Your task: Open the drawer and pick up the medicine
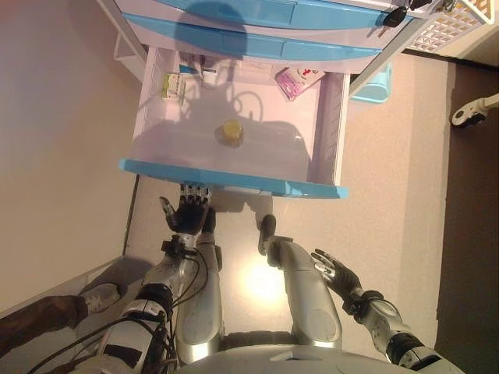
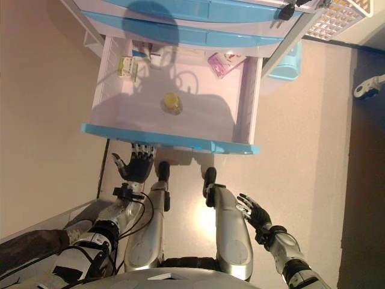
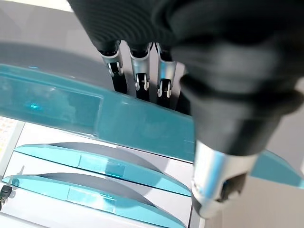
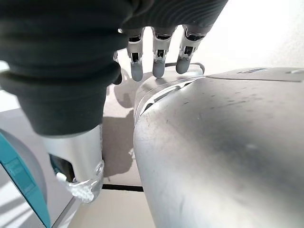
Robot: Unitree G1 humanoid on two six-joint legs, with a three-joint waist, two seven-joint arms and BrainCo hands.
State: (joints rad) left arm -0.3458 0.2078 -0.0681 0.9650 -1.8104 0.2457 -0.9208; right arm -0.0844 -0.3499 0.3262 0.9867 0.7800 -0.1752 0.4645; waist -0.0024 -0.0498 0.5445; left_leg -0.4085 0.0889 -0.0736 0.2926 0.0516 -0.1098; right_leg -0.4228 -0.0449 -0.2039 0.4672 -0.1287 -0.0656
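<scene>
Medicine is not yet ours. Nearest us, our right hand (image 1: pixel 337 273) hangs low beside the body, fingers relaxed and spread, holding nothing. Further out, our left hand (image 1: pixel 187 212) reaches up to the blue front (image 1: pixel 234 179) of the pulled-out drawer (image 1: pixel 327 117), fingers straight and tucked under its lip (we judge, the pose that drew it open). Beyond, on the drawer floor, the yellow-capped medicine bottle (image 1: pixel 231 132) stands alone in the middle; at the back lie a green box (image 1: pixel 173 85) and a pink packet (image 1: pixel 296 79).

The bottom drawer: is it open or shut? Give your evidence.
Open. The drawer is pulled out, showing a yellow bottle and boxes inside.
</scene>
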